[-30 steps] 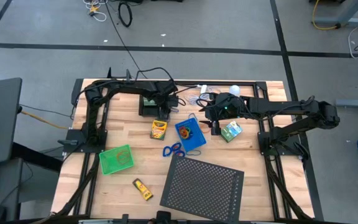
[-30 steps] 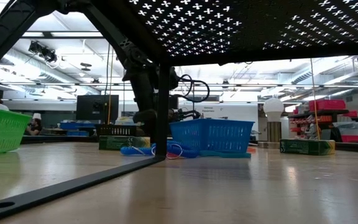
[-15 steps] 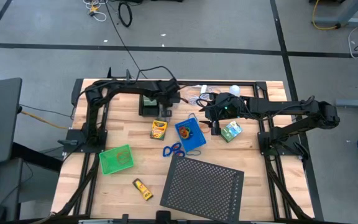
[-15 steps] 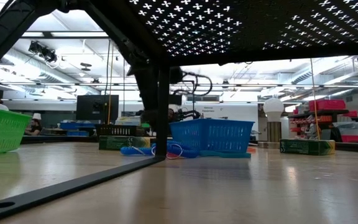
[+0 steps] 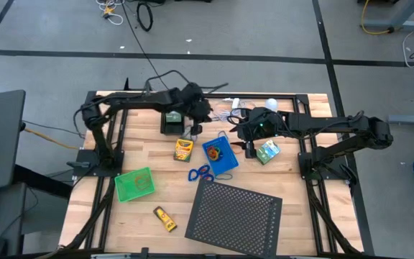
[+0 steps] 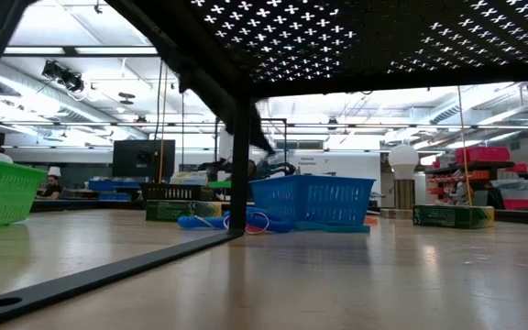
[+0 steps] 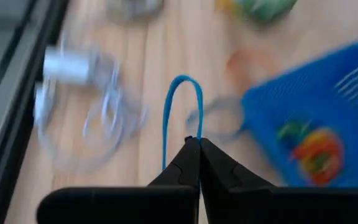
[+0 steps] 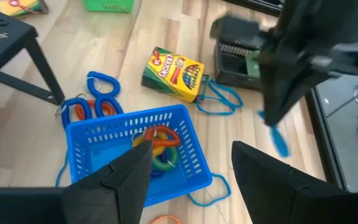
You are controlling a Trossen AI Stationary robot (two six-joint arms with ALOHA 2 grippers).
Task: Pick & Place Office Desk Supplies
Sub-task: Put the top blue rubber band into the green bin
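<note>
My left gripper (image 7: 193,144) is shut on a thin blue loop (image 7: 182,102) above the table's far middle, between the black tray (image 5: 172,121) and the blue tray (image 5: 220,156). The right wrist view shows that arm as a dark shape with the blue loop (image 8: 276,138) dangling under it. The blue tray (image 8: 135,155) holds orange and red loops. A yellow-green crayon box (image 5: 184,149) lies flat beside it. My right gripper (image 8: 191,180) hovers open over the blue tray's right side, touching nothing. My left gripper pinches the blue loop at one end (image 7: 190,138) between its two shut fingertips. The fingers slant downward from the table's left. The rest of the loop stretches out beyond the tips as a narrow slack oval and looks clear of the table.
A green tray (image 5: 134,183) and a yellow tube (image 5: 165,218) lie near left, and the black perforated sheet (image 5: 236,212) stands near centre. A green-white box (image 5: 268,152) sits right of the blue tray. Blue coiled loops (image 5: 200,173), white cable and bulb (image 5: 270,105) also lie about.
My left gripper has risen from the table near the black tray and tipped up toward level, and its arm now stands higher over the far left. My right arm has kept still.
</note>
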